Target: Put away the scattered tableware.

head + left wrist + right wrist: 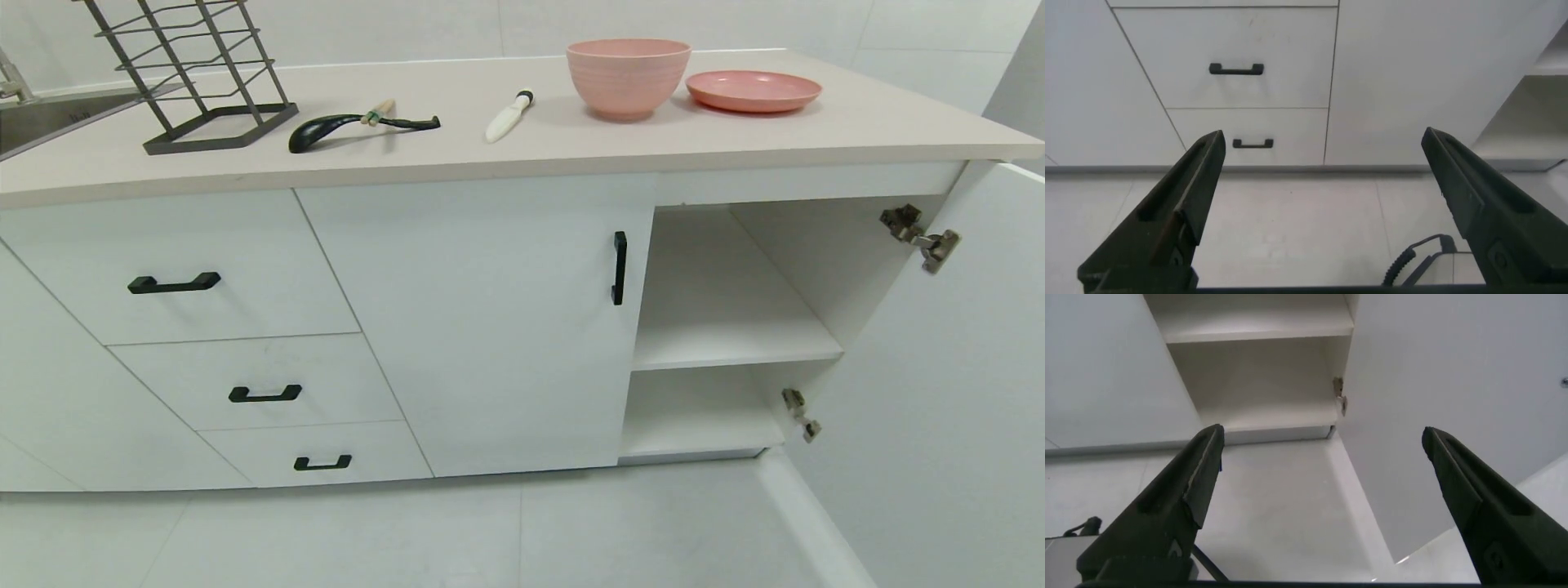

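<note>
**Tableware on the counter, both pincers spread low before the cabinet**

Clock directions are read in the head view, with 12 o'clock straight away from the robot.

The pink bowl [629,77] stands upright on the counter [882,122] at about 12 o'clock. The pink plate [753,90] lies flat just beside it, at the bowl's 3 o'clock; I cannot tell whether the two rims touch. At the bowl's 9 o'clock, a little apart, lies a white-handled utensil [508,117], its dark-banded end pointing toward 1 o'clock. Farther toward 9 o'clock lies the black ladle [326,131], scoop end at its own 9 o'clock. A wood-handled utensil [380,111] rests across the ladle's stem. The wire rack [196,73] stands at 10 o'clock, near the ladle, with the sink [49,118] just past it at the counter's end.

Below the counter, the cabinet door [939,367] at 4 o'clock is swung open, showing a white shelf [727,327]. The closed door [490,327] sits at 6 o'clock and the three drawers [326,376] at 8 o'clock.

The left pincer [1323,140] hangs low over the floor [490,531], fingers spread wide, facing the lower drawers. The right pincer [1321,434] is likewise spread wide and faces the open compartment and a hinge [1340,394] of its door.
</note>
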### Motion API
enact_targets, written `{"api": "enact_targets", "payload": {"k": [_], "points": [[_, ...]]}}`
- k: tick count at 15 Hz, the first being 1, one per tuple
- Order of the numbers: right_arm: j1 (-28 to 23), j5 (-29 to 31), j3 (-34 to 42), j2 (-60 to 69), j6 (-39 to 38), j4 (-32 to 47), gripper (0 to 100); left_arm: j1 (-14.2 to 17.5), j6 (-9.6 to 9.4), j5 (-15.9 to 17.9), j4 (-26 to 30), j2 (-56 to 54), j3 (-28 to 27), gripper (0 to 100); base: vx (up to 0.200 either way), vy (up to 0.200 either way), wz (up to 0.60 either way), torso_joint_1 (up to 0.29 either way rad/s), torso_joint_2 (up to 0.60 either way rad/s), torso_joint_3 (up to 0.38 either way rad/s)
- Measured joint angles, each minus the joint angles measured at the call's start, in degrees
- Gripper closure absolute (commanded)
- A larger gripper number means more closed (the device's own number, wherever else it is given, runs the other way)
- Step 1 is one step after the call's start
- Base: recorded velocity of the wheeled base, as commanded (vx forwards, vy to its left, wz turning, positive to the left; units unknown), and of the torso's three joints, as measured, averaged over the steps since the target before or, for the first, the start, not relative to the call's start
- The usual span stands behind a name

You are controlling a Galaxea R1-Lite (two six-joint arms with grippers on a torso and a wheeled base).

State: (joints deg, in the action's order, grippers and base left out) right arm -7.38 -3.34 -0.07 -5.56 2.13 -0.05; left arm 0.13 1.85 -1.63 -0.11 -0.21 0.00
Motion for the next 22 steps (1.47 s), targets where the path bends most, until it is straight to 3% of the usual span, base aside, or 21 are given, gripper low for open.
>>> {"api": "enact_targets", "payload": {"k": [11, 15, 22], "points": [[0.0, 0.37, 0.02, -0.04, -0.33, 0.0, 0, 0.02, 0.22, -0.11, -0.05, 0.05, 0.0, 0, 0.0, 0.0, 0.0, 0.0, 0.0, 0.0], [0.0, 0.39, 0.0, -0.04, -0.3, 0.0, 0, 0.07, 0.33, -0.11, -0.05, 0.1, 0.0, 0, 0.2, 0.0, 0.0, 0.001, 0.0, 0.002], [0.0, 0.37, 0.0, -0.04, -0.26, 0.0, 0, 0.07, 0.35, -0.11, -0.05, 0.1, 0.0, 0, 0.0, 0.0, 0.0, 0.0, 0.0, 0.0]]}}
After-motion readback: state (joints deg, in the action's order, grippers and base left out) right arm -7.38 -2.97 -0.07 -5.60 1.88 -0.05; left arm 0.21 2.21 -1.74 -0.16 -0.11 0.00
